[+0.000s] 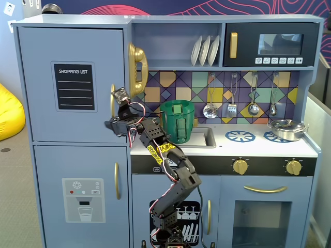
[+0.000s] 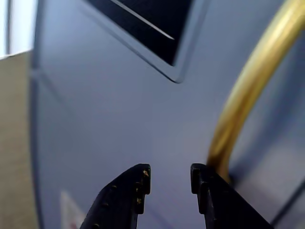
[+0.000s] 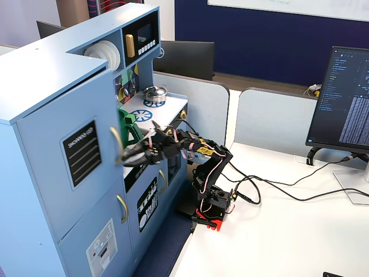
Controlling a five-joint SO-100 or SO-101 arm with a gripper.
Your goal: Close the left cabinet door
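Note:
The left cabinet door (image 1: 72, 46) is light blue with a black "SHOPPING LIST" panel (image 1: 75, 86) and a curved gold handle (image 1: 112, 101). It looks slightly ajar in the side fixed view (image 3: 63, 173). My gripper (image 1: 118, 96) is right at the door's handle edge, also in the side fixed view (image 3: 128, 157). In the wrist view the gripper (image 2: 170, 174) is open and empty. Its fingertips (image 2: 140, 179) are close to the blue door face (image 2: 119, 109), just left of the gold handle (image 2: 252, 90). A panel corner (image 2: 147, 24) shows above.
A green pitcher (image 1: 177, 120) stands in the sink behind the arm. A gold toy phone (image 1: 137, 70) hangs right of the door. The water-dispenser door (image 1: 83, 199) is below, the dishwasher door (image 1: 178, 222) behind the arm's base. A monitor (image 3: 346, 98) and cables (image 3: 277, 190) are on the white table.

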